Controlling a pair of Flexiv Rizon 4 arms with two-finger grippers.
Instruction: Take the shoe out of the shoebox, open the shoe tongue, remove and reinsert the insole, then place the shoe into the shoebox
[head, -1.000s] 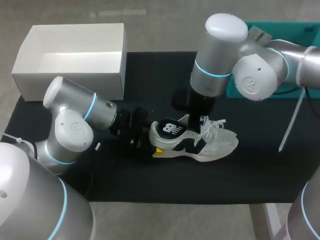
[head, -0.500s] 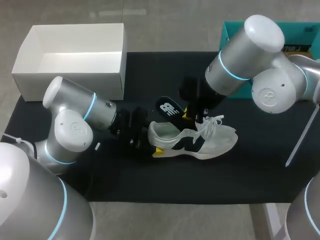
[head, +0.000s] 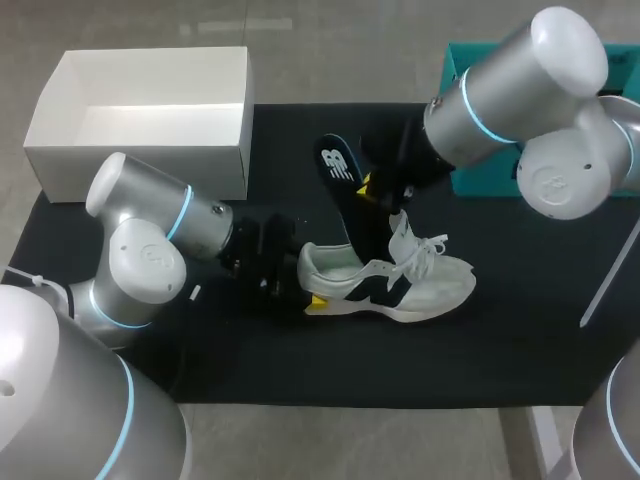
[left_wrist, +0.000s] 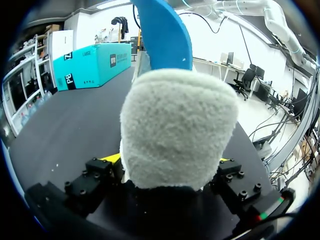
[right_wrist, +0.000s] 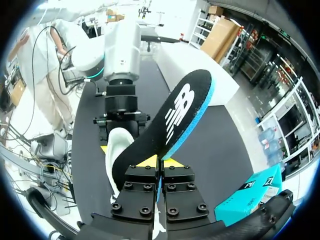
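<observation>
Right gripper (right_wrist: 161, 163) is clamped on the insole (right_wrist: 175, 125), fingers pressed together on its edge. It holds it tilted up above the shoe (head: 390, 285). The insole's high end points to the far left. Its low end sits at the shoe mouth; can't tell if it's fully clear.

Left gripper (left_wrist: 170, 170) is clamped on the shoe's heel, a yellow tip on each side, holding it on its sole. The shoe is mid-table (head: 300, 370), toe to the right, laces loose, tongue (head: 402, 232) standing up.

The box (head: 140, 150) is at the far left corner, open, nothing in it, well apart from the shoe.

Progress, judged:
- Shoe out of box: done.
- Tongue opened: looks done.
- Insole removal: nearly or just done.
- Left to do: put the insole back in and seat it flat, then move the shoe into the box.

Roughly halfway.
</observation>
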